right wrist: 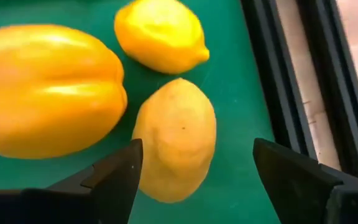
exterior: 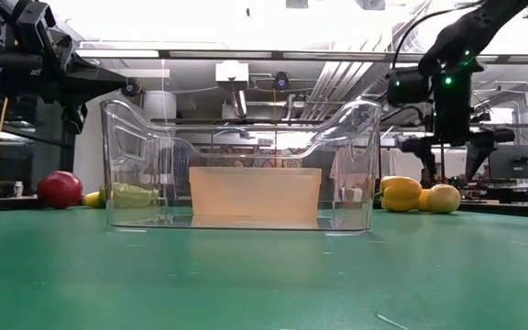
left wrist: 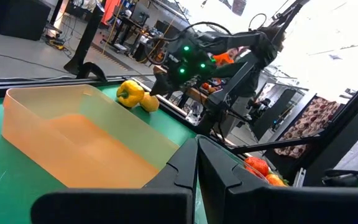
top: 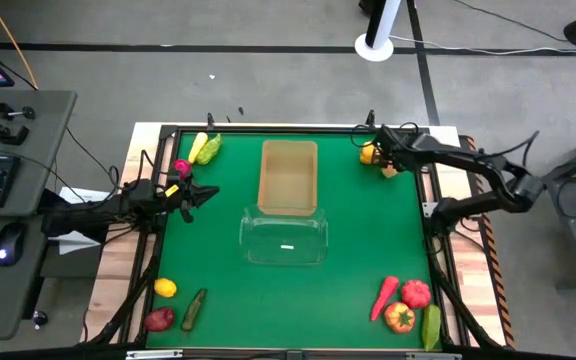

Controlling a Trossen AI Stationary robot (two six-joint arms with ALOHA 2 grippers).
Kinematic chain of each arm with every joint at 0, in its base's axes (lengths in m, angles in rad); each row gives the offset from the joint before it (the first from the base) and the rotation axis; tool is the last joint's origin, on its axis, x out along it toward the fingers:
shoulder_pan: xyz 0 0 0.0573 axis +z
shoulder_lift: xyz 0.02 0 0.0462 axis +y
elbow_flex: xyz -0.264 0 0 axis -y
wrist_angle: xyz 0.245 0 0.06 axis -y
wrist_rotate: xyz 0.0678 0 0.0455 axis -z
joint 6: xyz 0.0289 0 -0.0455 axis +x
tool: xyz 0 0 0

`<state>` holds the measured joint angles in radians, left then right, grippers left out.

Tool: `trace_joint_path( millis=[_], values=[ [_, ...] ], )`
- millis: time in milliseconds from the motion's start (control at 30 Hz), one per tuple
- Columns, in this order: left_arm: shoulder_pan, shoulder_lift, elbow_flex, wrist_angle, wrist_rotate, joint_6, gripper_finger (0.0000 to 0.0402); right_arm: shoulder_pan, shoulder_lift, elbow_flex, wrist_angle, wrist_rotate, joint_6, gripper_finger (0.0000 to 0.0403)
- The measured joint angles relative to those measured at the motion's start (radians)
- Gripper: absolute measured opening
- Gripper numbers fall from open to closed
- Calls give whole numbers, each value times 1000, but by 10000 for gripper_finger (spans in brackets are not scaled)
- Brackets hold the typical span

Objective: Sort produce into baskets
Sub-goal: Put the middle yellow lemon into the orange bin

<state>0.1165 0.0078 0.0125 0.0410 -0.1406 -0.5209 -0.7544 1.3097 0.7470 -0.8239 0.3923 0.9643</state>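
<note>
A tan bin [top: 288,177] stands at the table's middle, with a clear bin [top: 284,238] just in front of it. At the far right corner a yellow pepper [right wrist: 48,87], a lemon and a potato lie on the green mat. My right gripper [right wrist: 197,171] is open above them, with its fingers on either side of the potato. The lemon [right wrist: 160,34] lies beyond it. I cannot see that the fingers touch anything. In the high view this gripper [top: 376,152] hides most of the group. My left gripper [top: 208,193] is shut and empty, left of the bins.
A banana [top: 199,147], a green piece [top: 211,149] and a red piece [top: 181,167] lie at the far left. A lemon [top: 166,288], a cucumber [top: 194,308] and an apple [top: 159,319] lie near left. A carrot [top: 384,297], a tomato [top: 416,293], a pepper [top: 399,318] and a cucumber [top: 431,325] lie near right.
</note>
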Motion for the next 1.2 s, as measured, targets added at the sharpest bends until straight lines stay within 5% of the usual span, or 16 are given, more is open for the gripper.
trace_joint_path(
  millis=[700, 833, 1200],
  values=[
    [0, 0, 0, 0, 0, 0, 1, -43, 245, 4, 144, -71, -64, 273],
    [0, 0, 0, 0, 0, 0, 1, -42, 198, -1, 125, -32, -78, 212],
    [0, 0, 0, 0, 0, 0, 1, 72, -198, -1, 21, -76, -109, 208]
  ],
)
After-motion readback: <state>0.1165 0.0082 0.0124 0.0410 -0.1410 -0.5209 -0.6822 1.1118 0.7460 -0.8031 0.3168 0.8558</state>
